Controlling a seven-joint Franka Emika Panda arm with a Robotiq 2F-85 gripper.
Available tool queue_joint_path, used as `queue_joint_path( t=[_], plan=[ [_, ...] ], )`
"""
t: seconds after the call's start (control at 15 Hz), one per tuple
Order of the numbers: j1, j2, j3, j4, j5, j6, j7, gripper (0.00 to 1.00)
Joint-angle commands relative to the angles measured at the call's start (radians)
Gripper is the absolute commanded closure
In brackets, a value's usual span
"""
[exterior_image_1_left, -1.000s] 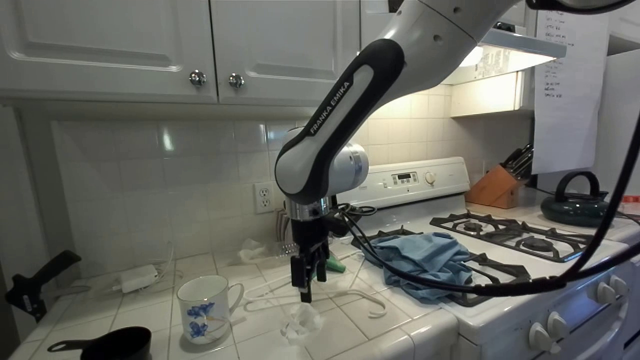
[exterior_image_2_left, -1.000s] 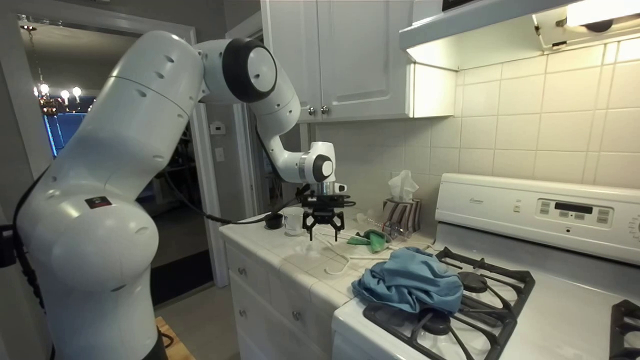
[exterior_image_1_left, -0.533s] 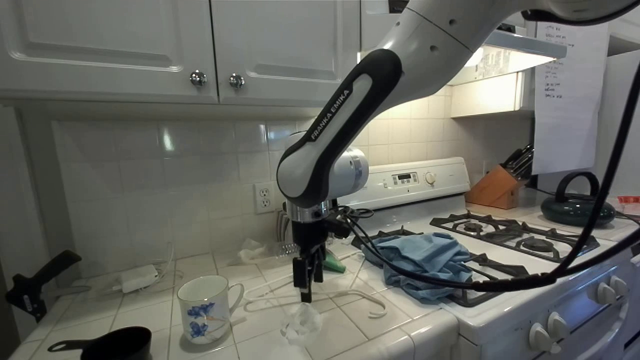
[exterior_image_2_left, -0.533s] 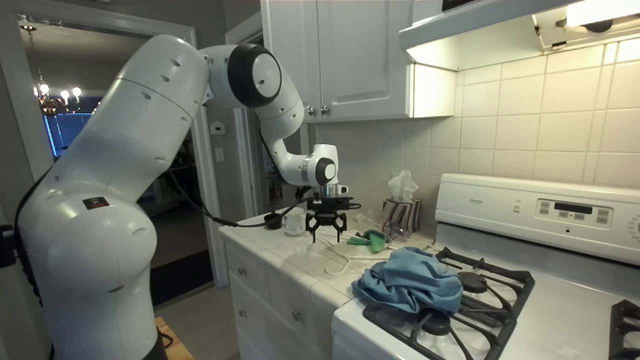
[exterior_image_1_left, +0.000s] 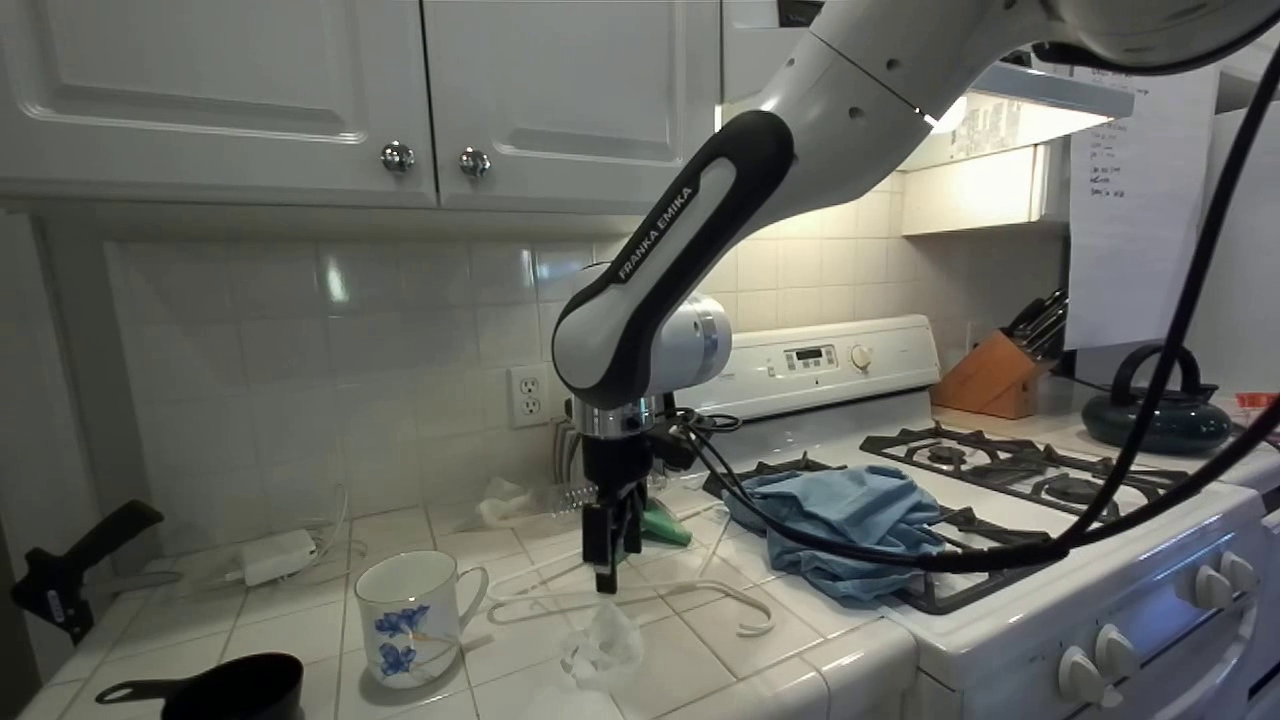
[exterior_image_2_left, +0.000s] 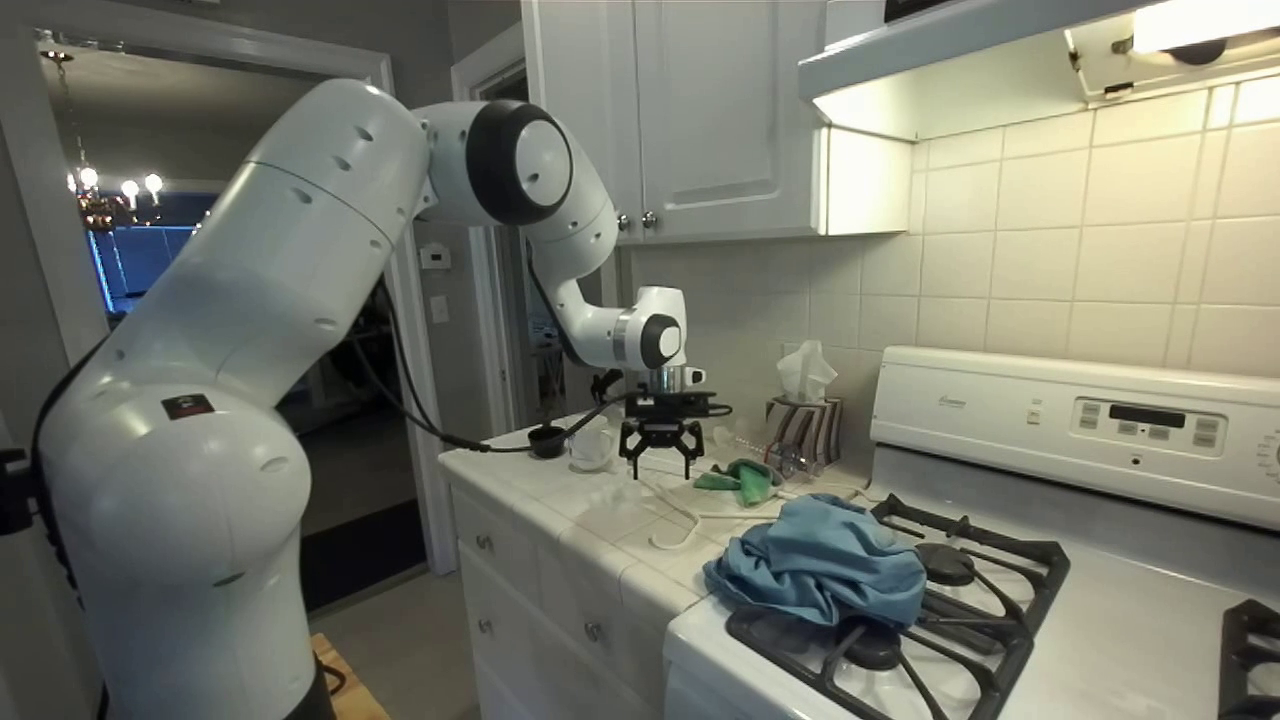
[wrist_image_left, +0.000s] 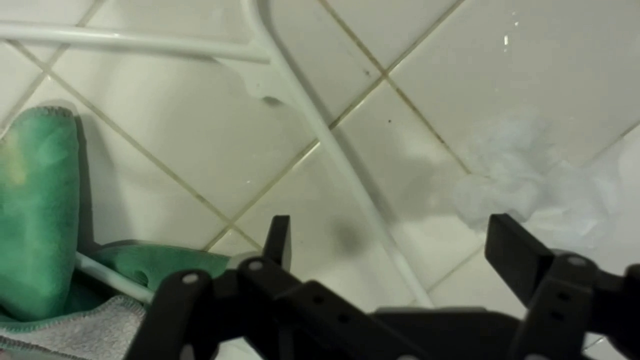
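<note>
My gripper (wrist_image_left: 389, 235) stands open over the white-tiled counter, nothing between its fingers. In both exterior views the gripper (exterior_image_1_left: 619, 567) (exterior_image_2_left: 661, 473) points straight down, its tips above the tiles. Below it lies a thin white hanger (wrist_image_left: 345, 167), one rod of which crosses the gap in the wrist view. A crumpled whitish, see-through wad (wrist_image_left: 520, 185) (exterior_image_1_left: 605, 650) rests near the right finger in the wrist view. To the left there is a green cloth (wrist_image_left: 37, 205) (exterior_image_2_left: 752, 482) with a grey underside. A white mug with blue flowers (exterior_image_1_left: 410, 625) stands beside the hanger.
A small black pan (exterior_image_1_left: 235, 688) sits near the mug. A blue cloth (exterior_image_2_left: 820, 560) is heaped on the stove grate. At the wall stand a striped tissue box (exterior_image_2_left: 805, 428) and a white charger (exterior_image_1_left: 278, 558). The arm's cable (exterior_image_1_left: 960, 558) hangs across the stove.
The gripper has shifted a little to the right in an exterior view and, over the last half second, risen slightly. Its jaws have stayed apart. The objects on the counter have not moved.
</note>
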Motion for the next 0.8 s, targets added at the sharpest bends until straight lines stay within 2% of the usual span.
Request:
queue_joint_path(
  t=[0.0,0.27,0.33,0.4,0.47,0.73],
  plan=[
    [0.002,0.011,0.0,0.009,-0.017,0.01,-0.026,0.0],
    [0.009,0.054,0.005,0.046,-0.032,0.032,-0.068,0.01],
    [0.011,0.062,0.005,0.054,-0.035,0.036,-0.075,0.06],
    [0.013,0.073,0.005,0.064,-0.037,0.039,-0.081,0.13],
    [0.014,0.083,0.006,0.075,-0.04,0.04,-0.087,0.28],
    [0.02,0.107,0.006,0.101,-0.048,0.047,-0.101,0.58]
  ],
)
